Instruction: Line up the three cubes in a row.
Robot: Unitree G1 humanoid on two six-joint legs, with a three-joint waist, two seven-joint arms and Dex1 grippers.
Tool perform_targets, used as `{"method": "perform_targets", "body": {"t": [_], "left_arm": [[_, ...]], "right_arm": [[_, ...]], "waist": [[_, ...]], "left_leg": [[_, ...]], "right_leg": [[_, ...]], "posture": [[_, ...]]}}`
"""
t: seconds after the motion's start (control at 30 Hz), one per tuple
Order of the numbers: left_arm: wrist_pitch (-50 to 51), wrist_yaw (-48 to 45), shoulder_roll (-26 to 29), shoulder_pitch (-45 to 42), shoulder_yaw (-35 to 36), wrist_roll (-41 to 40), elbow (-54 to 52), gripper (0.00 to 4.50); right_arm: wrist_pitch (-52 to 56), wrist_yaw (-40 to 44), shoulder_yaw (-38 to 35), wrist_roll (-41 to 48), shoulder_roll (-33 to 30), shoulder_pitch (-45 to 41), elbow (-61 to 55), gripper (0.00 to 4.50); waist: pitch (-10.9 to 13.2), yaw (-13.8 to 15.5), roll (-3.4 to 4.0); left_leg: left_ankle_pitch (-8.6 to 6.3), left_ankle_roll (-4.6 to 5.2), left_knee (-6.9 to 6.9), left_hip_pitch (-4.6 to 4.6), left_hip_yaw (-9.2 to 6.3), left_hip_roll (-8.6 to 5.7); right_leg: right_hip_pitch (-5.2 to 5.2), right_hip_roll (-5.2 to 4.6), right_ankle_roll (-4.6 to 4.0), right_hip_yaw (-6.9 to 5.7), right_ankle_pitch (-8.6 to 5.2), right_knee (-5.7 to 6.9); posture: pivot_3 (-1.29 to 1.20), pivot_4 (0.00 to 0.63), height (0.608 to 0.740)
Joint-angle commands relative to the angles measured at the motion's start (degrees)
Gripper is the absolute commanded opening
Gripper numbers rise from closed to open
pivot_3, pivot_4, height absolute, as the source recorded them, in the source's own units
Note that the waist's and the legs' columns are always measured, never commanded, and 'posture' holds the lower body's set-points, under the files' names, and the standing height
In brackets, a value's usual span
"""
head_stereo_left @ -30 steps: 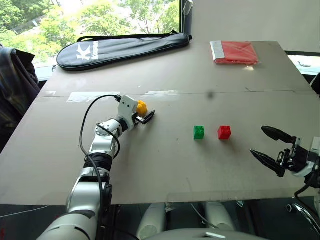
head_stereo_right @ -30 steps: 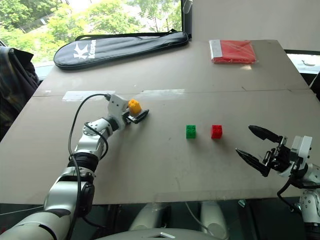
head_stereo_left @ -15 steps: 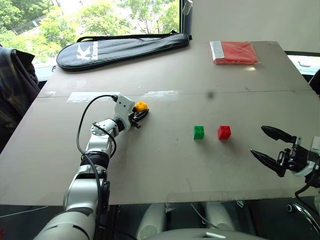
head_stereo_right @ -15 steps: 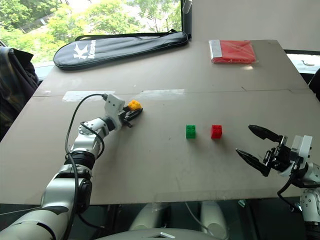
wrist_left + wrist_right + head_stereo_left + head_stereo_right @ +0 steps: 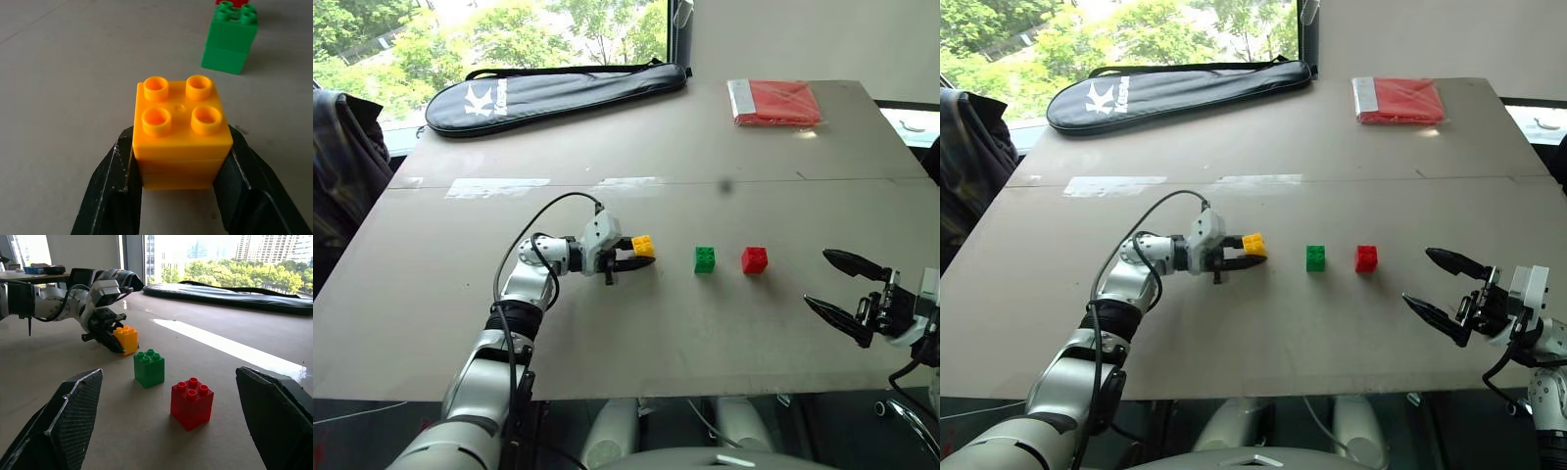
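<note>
Left gripper (image 5: 641, 257), jaws pinching the yellow cube (image 5: 643, 245), is placing it left of the green cube (image 5: 705, 258); next: release. Right gripper (image 5: 842, 287) is idling, jaws spread.

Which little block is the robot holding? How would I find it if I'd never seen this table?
Start at the long black bag at the far edge of the table, then come towards the near edge to the three small studded blocks. The left end effector is shut on the yellow cube, at the left end. The green cube and red cube stand free on the table.
</note>
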Motion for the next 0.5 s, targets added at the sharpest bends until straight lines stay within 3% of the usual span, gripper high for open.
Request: {"method": "perform_targets", "body": {"t": [0.03,0.5], "left_arm": [[-2.72,-3.07,-1.79,-2.21,-2.48,1.22,1.45,1.34],[-10.81,-2.76,-4.41,-5.53,-4.06,4.80,10.65,1.34]], "right_arm": [[-0.39,0.07,-0.83,0.48,-0.38,0.74,-2.55,4.50],[-0.61,-2.40,-1.88,0.96,0.26,6.26,-7.63,4.50]], "waist": [[0.00,0.17,0.00],[0.00,0.20,-0.01]], "left_leg": [[0.00,0.00,0.01,0.00,0.00,-0.01],[0.00,0.02,0.01,0.00,-0.01,-0.04]], "right_leg": [[0.00,0.00,0.00,-0.01,0.00,0.00],[0.01,-0.01,0.02,-0.01,-0.01,0.00]], "posture": [[0.00,0.150,0.740],[0.00,0.150,0.740]]}}
